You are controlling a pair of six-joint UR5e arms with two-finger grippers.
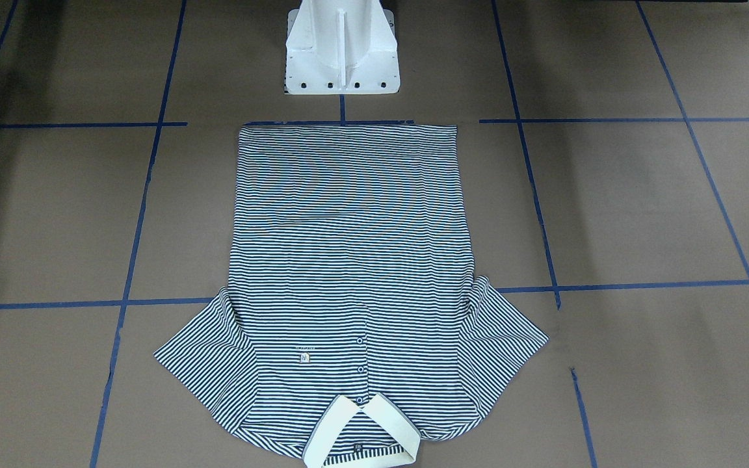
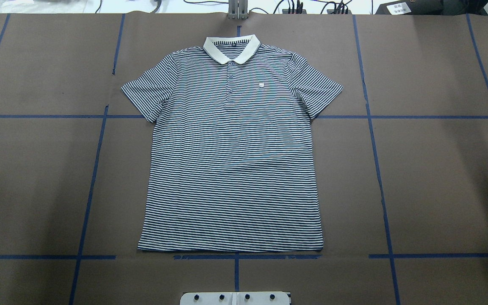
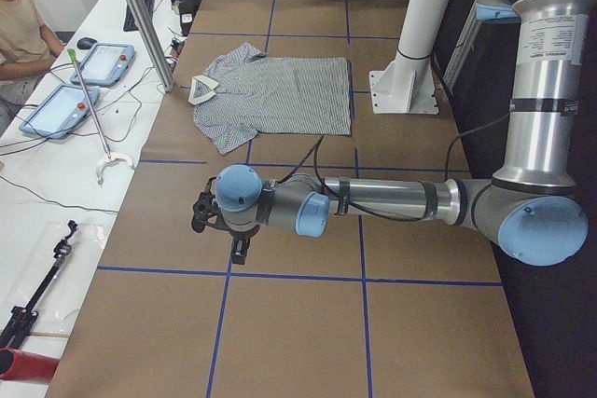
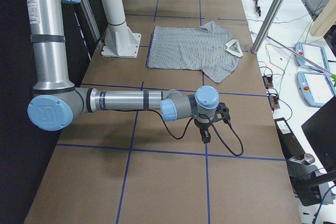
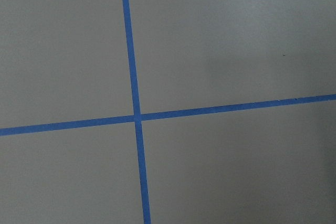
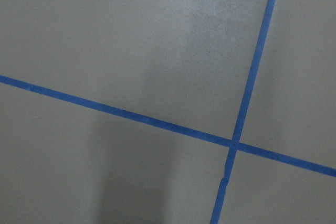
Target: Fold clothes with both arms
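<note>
Left arm (image 3: pixel 392 200) hovers well apart from the flat polo shirt (image 2: pixel 231 169).

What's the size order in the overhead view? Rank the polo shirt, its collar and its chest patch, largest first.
1. polo shirt, by far the largest
2. collar, a narrow cream band
3. chest patch, tiny

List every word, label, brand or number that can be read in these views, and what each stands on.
Nothing here can be read as text.
Chest patch on the polo shirt: too small.
Neck tag inside the collar: too dark and small.
Printed label on the left arm: blurred.
Printed label on the right arm: blurred.
Mark on the right arm's blue joint cap: not legible.
White sticker on a black box: too small.
</note>
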